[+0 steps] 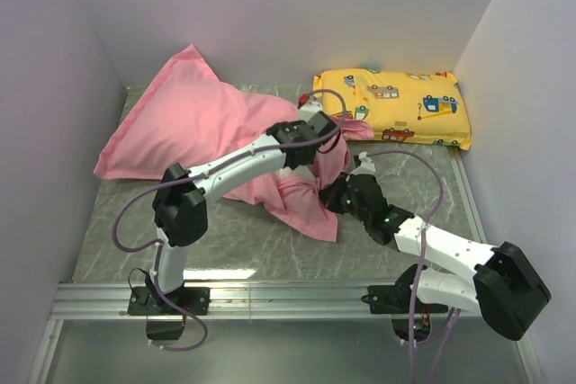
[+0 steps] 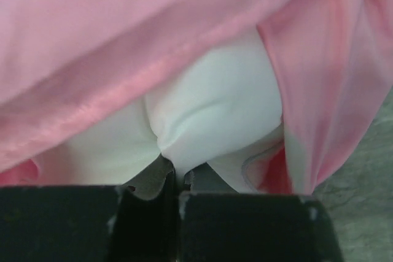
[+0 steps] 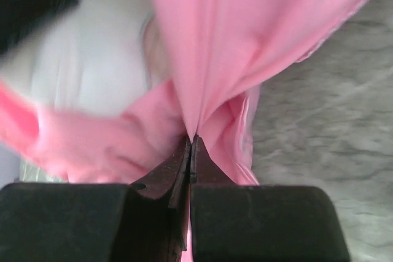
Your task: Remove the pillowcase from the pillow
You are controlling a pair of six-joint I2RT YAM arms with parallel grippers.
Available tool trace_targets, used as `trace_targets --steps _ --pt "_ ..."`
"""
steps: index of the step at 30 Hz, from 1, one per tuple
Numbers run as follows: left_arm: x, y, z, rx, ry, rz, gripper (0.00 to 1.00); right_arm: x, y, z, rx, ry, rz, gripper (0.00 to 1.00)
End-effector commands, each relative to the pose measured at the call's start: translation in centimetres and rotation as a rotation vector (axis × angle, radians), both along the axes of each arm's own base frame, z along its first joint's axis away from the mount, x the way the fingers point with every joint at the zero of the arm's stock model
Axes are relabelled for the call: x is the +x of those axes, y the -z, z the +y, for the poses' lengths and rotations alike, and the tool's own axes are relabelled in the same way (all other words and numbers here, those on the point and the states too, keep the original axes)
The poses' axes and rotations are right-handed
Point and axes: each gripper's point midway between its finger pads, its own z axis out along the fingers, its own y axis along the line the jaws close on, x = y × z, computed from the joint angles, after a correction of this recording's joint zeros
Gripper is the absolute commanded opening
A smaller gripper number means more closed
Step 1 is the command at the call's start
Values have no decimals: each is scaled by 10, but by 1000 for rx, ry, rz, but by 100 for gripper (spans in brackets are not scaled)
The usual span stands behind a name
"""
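The pink pillowcase (image 1: 193,119) lies across the back left of the table, bunched toward the middle. In the top view the white pillow is mostly hidden inside it. My left gripper (image 1: 310,132) is at the case's open end, and in the left wrist view it (image 2: 177,173) is shut on a fold of the white pillow (image 2: 209,115), with pink fabric (image 2: 123,35) draped over it. My right gripper (image 1: 337,193) sits at the case's lower bunched edge. In the right wrist view it (image 3: 191,145) is shut on a pleat of the pillowcase (image 3: 245,35), with white pillow (image 3: 86,72) behind.
A yellow vehicle-print pillow (image 1: 405,107) lies at the back right, close to the left gripper. White walls enclose the left, back and right sides. The grey marbled tabletop (image 1: 135,231) shows in front, with a metal rail (image 1: 270,294) along the near edge.
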Motion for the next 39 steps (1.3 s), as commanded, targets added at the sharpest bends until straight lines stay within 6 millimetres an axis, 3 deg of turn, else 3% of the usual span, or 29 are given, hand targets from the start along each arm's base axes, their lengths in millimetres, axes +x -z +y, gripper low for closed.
trace_targets --steps 1,3,6,7,9,11,16,17,19,20,24,27,28,29,30,31,32,33,34,35,36,37,38,39 --pt "59 -52 -1 -170 -55 -106 0 -27 4 5 -42 -59 20 0" --pt "73 -56 12 -184 -78 -102 0 -34 0 6 -34 -61 2 0" --pt "91 -70 28 -231 -101 -109 0 -43 11 -1 -47 -48 14 0" --pt "97 -82 31 -251 -108 -128 0 -47 23 -8 -55 -34 32 0" --pt "106 -82 44 -246 -133 -110 0 -51 26 -10 -35 -28 28 0" --pt "116 -94 55 -268 -154 -126 0 -57 39 -17 -39 -15 48 0" --pt "121 -96 68 -312 -186 -122 0 -64 57 -25 -62 -1 76 0" --pt "123 -106 79 -343 -201 -134 0 -64 62 -28 -76 13 87 0" --pt "123 -111 78 -421 -168 -118 0 -66 68 -30 -78 21 104 0" --pt "124 -122 88 -454 -180 -131 0 -67 72 -30 -81 21 111 0" --pt "122 -150 94 -546 -142 -126 0 -61 83 -34 -121 66 133 0" --pt "106 -171 82 -617 -69 -116 0 -54 87 -32 -142 84 140 0" --pt "96 -154 77 -626 -45 -58 0 -47 81 -29 -142 93 126 0" --pt "77 -170 73 -654 -13 -81 0 -44 86 -30 -170 98 138 0" --pt "70 -174 67 -679 14 -105 0 -37 84 -33 -187 110 132 0" --pt "55 -141 64 -659 12 -44 0 -27 76 -29 -175 111 124 0" --pt "32 -153 60 -678 50 -60 0 -21 78 -29 -181 111 135 0" --pt "23 -150 58 -688 58 -65 0 -10 76 -36 -175 125 137 0" --pt "7 -116 59 -665 43 -9 0 -3 69 -32 -149 114 135 0" --pt "-13 -124 57 -688 74 -29 0 2 68 -34 -148 119 143 0" --pt "-22 -117 57 -692 75 -23 0 7 64 -35 -155 119 132 2" --pt "-32 -95 58 -685 63 5 0 17 51 -32 -149 120 109 10" --pt "-46 -99 53 -700 87 -5 0 18 47 -34 -171 119 114 14" --pt "-53 -83 53 -679 80 14 0 25 32 -30 -179 101 79 24"
